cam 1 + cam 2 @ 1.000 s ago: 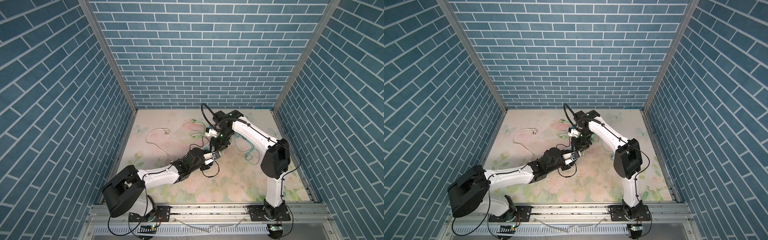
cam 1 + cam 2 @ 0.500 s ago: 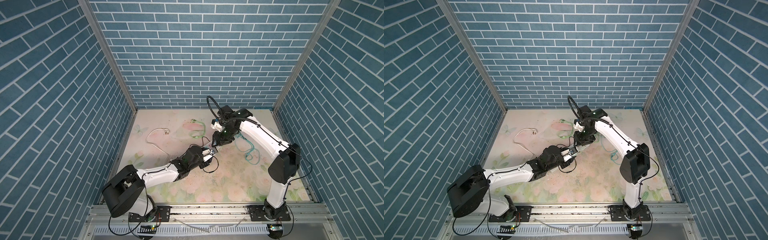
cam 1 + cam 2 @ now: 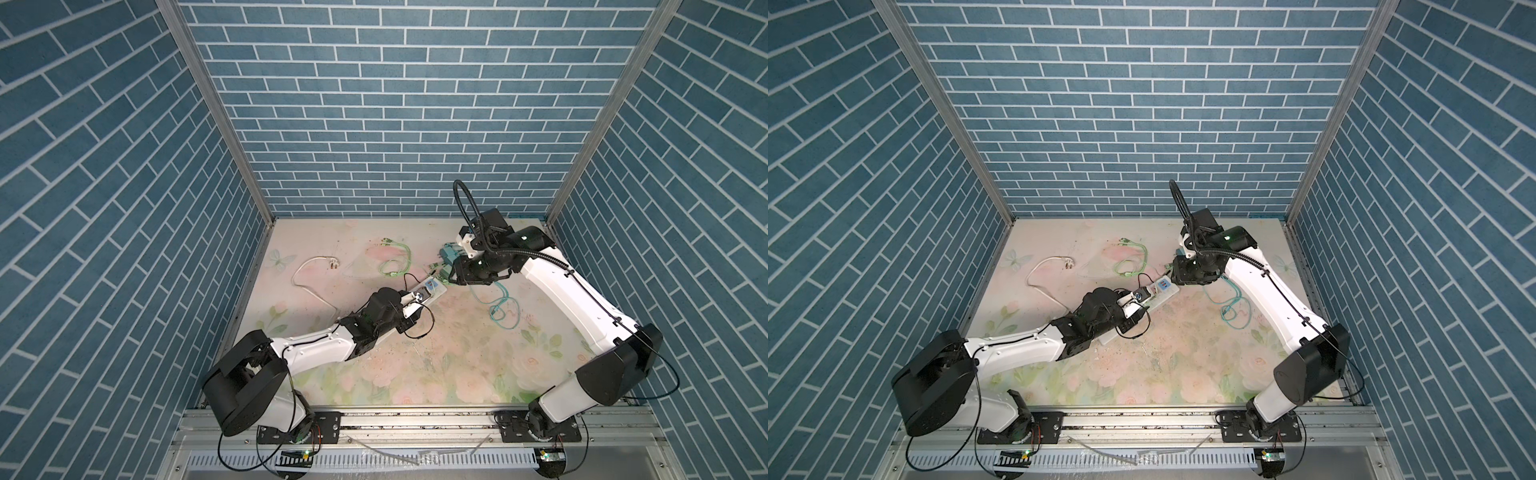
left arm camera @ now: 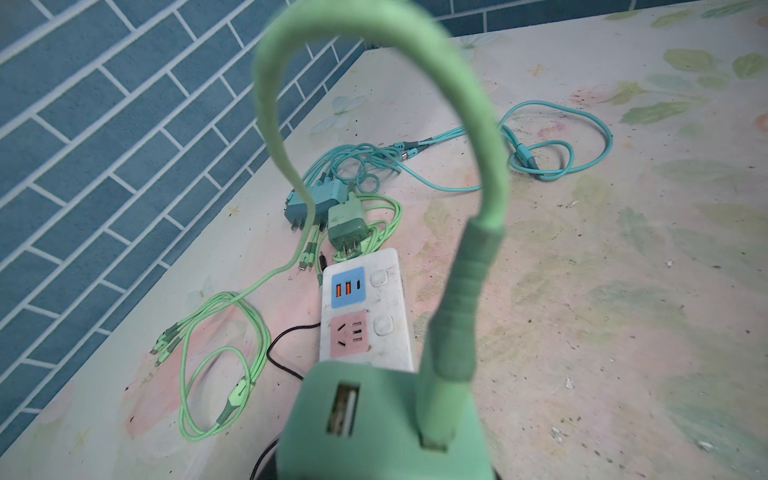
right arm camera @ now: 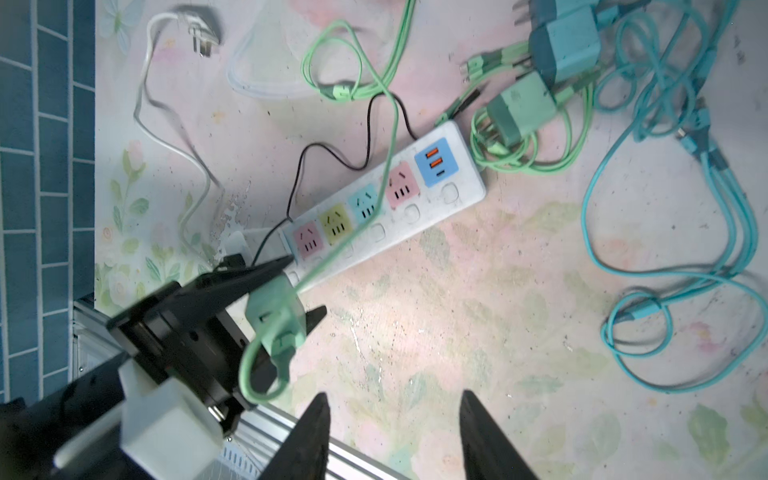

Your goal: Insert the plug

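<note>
Plug in hand, socket waiting: a pale green charger plug [image 5: 272, 309], its green cable [image 4: 276, 137] looping up from its back, sits pinched between the jaws of the left gripper [image 5: 307, 284]. It is held over the near end of a white power strip [image 5: 390, 216] on the flowered table [image 3: 457, 374]. The pick-up is done; the insertion, by the look of it, is not. The prongs are hidden, so whether they have met a slot cannot be told. The four coloured sockets and blue USB panel in view stand empty. What is left appears to be lining up the prongs and pressing down. The right gripper [image 5: 395, 397] hangs above the table, jaws spread and empty, near a spare green charger [image 5: 519, 112] and teal cables [image 5: 665, 249] at the strip's far end.
</note>
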{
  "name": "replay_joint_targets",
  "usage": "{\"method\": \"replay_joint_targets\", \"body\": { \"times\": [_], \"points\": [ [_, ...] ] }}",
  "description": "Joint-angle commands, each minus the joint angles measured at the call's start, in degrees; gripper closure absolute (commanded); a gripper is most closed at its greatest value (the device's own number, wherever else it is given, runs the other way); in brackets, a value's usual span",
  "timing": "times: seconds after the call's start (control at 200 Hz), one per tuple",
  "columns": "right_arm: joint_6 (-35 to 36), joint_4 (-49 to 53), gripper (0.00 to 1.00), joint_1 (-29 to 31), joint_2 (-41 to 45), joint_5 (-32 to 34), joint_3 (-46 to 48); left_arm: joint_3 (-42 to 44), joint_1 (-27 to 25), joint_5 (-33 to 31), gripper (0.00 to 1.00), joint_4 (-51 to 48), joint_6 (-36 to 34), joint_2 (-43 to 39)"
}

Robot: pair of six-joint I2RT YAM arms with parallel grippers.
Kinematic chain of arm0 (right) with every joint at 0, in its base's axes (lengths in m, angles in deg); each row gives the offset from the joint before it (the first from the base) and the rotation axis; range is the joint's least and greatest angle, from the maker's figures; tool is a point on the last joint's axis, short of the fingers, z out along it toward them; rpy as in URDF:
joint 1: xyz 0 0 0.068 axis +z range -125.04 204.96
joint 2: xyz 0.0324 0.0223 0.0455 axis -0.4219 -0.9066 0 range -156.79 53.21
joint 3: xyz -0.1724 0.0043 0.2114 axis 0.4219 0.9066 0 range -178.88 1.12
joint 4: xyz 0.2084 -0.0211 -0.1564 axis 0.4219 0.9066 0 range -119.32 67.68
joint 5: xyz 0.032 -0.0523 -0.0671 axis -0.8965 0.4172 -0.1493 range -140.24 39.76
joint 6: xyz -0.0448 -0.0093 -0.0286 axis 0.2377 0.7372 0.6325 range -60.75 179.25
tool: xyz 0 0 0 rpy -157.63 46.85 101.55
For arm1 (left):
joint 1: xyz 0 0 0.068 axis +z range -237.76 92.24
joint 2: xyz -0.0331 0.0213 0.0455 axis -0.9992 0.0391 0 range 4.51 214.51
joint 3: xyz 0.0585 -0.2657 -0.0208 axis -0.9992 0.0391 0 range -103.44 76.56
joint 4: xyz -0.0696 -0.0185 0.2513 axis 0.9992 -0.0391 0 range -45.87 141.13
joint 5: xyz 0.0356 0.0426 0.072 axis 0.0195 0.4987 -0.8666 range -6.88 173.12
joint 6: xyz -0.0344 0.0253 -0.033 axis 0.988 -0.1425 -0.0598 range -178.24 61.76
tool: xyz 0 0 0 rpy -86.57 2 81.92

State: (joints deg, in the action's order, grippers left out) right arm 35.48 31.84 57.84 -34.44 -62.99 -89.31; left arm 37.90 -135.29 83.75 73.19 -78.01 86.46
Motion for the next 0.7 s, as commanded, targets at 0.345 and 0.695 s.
{"method": "replay_joint_targets", "body": {
  "times": [0.345, 0.695],
  "points": [
    [-2.52, -29.32, 0.47, 7.27, 10.10, -4.05, 19.17, -5.42, 0.73, 3.16, 0.79, -2.53, 6.04, -2.95],
    [-5.35, -41.70, 0.47, 7.52, 12.51, -5.54, 26.87, -7.37, 0.68, 3.24, 0.78, -4.37, 7.29, -3.03]
  ]
}}
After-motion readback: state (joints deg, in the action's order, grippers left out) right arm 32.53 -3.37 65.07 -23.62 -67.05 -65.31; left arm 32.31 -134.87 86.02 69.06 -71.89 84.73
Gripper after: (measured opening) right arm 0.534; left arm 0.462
